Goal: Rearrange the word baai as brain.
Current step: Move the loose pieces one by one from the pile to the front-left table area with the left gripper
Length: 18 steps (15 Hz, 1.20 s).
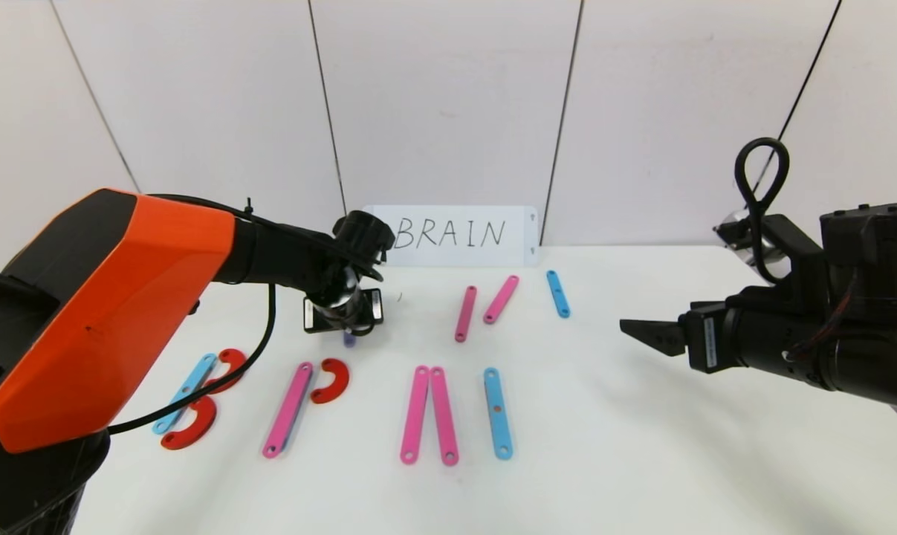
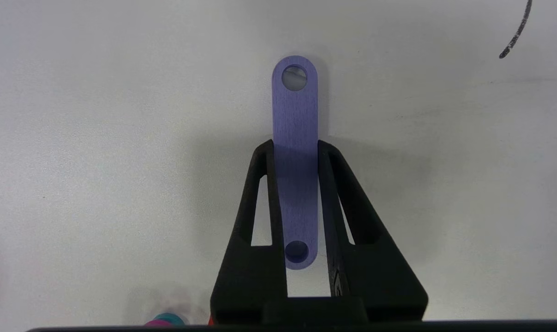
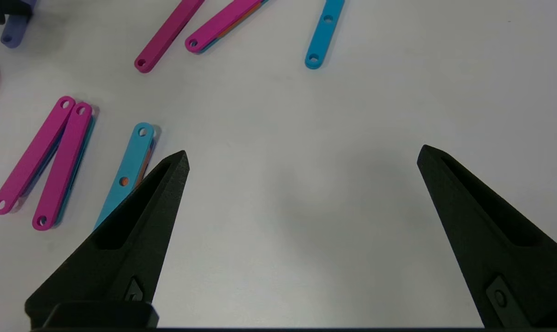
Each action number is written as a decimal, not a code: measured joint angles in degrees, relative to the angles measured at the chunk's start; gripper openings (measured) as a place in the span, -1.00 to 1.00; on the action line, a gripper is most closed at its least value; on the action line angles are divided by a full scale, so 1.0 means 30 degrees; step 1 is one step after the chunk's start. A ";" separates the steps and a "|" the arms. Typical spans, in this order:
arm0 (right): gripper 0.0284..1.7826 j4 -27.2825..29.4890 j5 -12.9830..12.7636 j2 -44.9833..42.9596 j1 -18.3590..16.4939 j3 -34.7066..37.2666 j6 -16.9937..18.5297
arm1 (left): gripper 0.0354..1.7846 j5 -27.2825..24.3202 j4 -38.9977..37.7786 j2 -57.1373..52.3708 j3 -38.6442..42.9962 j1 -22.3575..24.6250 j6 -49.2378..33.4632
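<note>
My left gripper [image 1: 346,327] [image 2: 296,145] is shut on a short purple strip [image 2: 294,115], a finger on each long edge; its tip shows under the gripper in the head view [image 1: 349,340], low over the table behind the front row. The front row holds a blue strip [image 1: 186,392] with two red half-rings [image 1: 229,368] [image 1: 192,425], a pink strip [image 1: 288,409] with a red half-ring [image 1: 333,380], two pink strips side by side [image 1: 427,414] and a blue strip [image 1: 497,412]. My right gripper [image 1: 630,327] [image 3: 303,157] is open and empty at the right.
Two slanted pink strips [image 1: 465,313] [image 1: 501,299] and a short blue strip [image 1: 557,293] lie behind the row. A white card [image 1: 455,234] with handwritten BRAIN leans on the back wall. The right wrist view shows the pink pair [image 3: 43,161] and the blue strip [image 3: 130,166].
</note>
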 joint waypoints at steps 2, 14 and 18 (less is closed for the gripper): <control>0.94 0.0008 0.0008 0.0000 0.0004 0.0000 0.0000 | -0.73 0.0008 0.0020 -0.0020 0.0012 -0.0012 -0.0053; 0.94 0.0008 0.0008 0.0053 0.0004 0.0000 -0.0016 | -0.73 -0.0008 0.3161 -0.3547 0.0146 -0.0191 -0.4474; 0.94 0.0008 0.0000 0.0118 0.0028 0.0000 -0.0028 | -0.73 0.0114 0.6534 -0.5144 0.0581 -0.0459 -0.5583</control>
